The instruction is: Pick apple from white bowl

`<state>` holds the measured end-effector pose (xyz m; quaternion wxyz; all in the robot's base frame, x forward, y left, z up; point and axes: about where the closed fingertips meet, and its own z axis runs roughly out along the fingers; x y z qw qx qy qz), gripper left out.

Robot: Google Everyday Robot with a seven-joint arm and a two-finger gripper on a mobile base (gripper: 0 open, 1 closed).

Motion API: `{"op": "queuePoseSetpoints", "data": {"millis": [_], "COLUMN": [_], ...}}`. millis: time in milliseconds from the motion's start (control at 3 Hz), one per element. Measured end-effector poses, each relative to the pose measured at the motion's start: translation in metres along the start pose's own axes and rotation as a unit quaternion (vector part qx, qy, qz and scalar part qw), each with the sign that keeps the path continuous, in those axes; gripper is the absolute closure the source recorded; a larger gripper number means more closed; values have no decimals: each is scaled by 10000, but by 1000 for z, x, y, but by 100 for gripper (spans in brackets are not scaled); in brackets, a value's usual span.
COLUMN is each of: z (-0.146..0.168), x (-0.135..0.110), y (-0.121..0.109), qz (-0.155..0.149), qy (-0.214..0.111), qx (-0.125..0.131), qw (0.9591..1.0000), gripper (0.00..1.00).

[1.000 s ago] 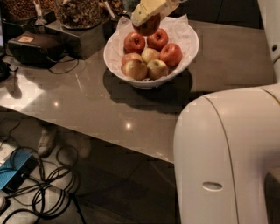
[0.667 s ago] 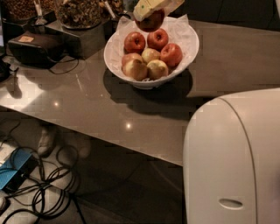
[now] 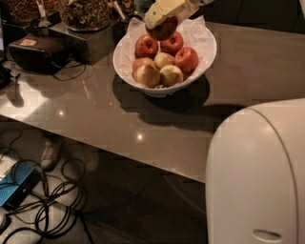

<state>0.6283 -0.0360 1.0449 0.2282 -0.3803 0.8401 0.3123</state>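
The white bowl (image 3: 200, 59) stands on the grey counter, lined with crinkled white paper and holding several red and pale yellow-green apples. My gripper (image 3: 161, 22) reaches in from the top edge over the bowl's far side. Its pale fingers (image 3: 164, 10) are shut on a deep red apple (image 3: 163, 29), which hangs just above the other apples. The gripper covers the top of that apple.
Glass jars of snacks (image 3: 86, 14) on a dark stand and a black box (image 3: 35, 52) sit on the grey counter (image 3: 119, 119) left of the bowl. My white body (image 3: 257, 181) fills the lower right. Cables and a blue device (image 3: 19, 188) lie on the floor.
The gripper stays over the bowl's far side with the red apple in it. My white body has shifted right and lower in the view.
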Motion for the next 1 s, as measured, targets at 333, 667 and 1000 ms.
{"op": "queuePoseSetpoints", "data": {"millis": [333,667,1000], "z": [14,22,29], "x": [20,42,48], "y": [6,15,14], "qz": [243,444,517], "qy": [120,203,261], "qx": [-224,-386,-432], "qw": [9994,9981,9974], "gripper": [100,100,100]}}
